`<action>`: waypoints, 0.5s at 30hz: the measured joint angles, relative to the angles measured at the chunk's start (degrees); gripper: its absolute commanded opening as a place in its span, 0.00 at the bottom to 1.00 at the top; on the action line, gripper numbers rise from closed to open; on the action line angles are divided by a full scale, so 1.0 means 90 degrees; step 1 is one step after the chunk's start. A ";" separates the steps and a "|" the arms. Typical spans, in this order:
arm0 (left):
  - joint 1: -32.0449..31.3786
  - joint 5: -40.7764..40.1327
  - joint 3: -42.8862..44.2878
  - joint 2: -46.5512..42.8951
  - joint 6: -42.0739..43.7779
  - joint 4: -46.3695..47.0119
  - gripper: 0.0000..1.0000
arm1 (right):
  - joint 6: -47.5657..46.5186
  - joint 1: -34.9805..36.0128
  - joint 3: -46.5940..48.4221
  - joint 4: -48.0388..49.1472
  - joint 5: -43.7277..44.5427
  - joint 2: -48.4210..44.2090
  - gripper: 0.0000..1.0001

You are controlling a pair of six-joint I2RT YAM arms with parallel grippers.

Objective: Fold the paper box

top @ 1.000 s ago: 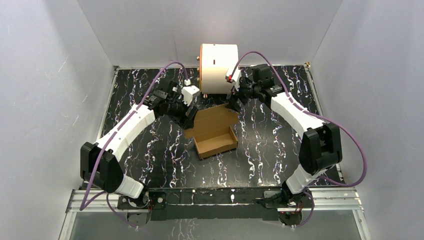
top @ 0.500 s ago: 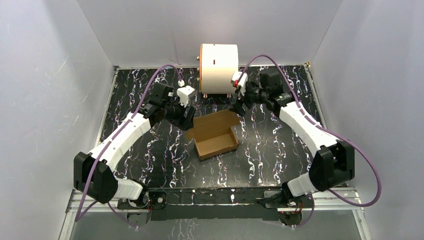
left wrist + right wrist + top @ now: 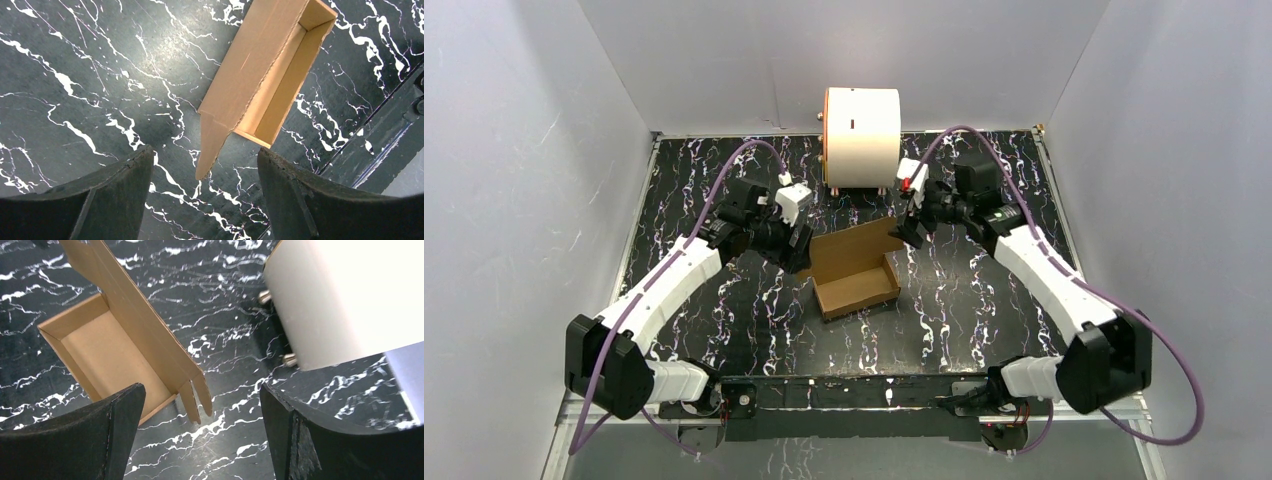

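Observation:
The paper box (image 3: 857,288) is a brown cardboard tray in the middle of the table, its lid flap (image 3: 854,243) raised at the far side. My left gripper (image 3: 802,250) hovers open by the lid's left corner. In the left wrist view the box (image 3: 265,75) lies ahead, and its pointed side tab (image 3: 207,150) shows in the gap of the left gripper (image 3: 205,155), touching neither finger. My right gripper (image 3: 902,230) is open by the lid's right corner. In the right wrist view the box (image 3: 115,350) and its twin tabs (image 3: 197,397) lie ahead of the empty right gripper (image 3: 201,390).
A large white cylinder with an orange rim (image 3: 862,137) stands at the back, just behind the box, and fills the upper right of the right wrist view (image 3: 340,295). Grey walls enclose the black marbled table (image 3: 724,310). A metal rail (image 3: 854,392) runs along the near edge.
Both grippers have drawn away from the lid's corners, the left one slightly toward the near edge, the right one to the right and nearer. The box stays put.

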 measured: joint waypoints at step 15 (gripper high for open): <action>0.0000 0.0221 -0.0199 0.0299 -0.0148 0.0051 0.53 | 0.0000 0.0136 0.0002 -0.0061 0.0032 0.1401 0.93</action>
